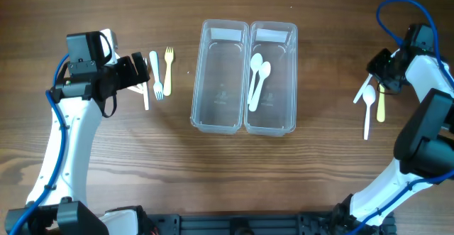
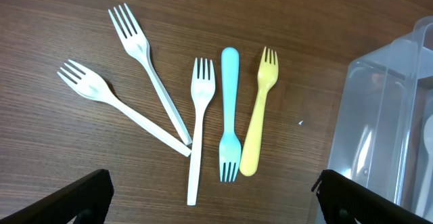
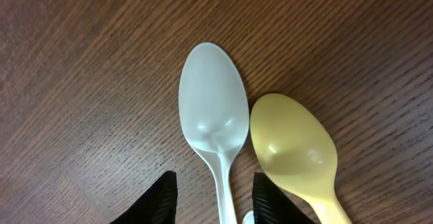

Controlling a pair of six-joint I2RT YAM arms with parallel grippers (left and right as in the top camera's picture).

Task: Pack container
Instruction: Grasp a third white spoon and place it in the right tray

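The right gripper (image 3: 216,198) points straight down with its fingers spread, one on each side of the handle of a white spoon (image 3: 213,112) and not yet closed on it. That stance suits a pinch across the thin handle just behind the bowl. A yellow spoon (image 3: 294,143) lies touching the white one, so closing could drag both. These spoons lie near the right edge of the table (image 1: 142,164). The right arm rises from the near right corner, bends at the elbow and reaches back toward that edge. Mid-table stand two clear tubs side by side: the right-hand container (image 1: 294,79) already holds two white spoons (image 1: 257,79), and the left-hand container (image 1: 213,86) is bare, probably meant for forks. The left gripper (image 2: 218,200) hangs wide apart and holds nothing above a fan of forks toward the left edge, among them a blue fork (image 2: 229,109) and a yellow fork (image 2: 260,116). The left arm runs up from the near left corner with its wrist turned toward the tubs.
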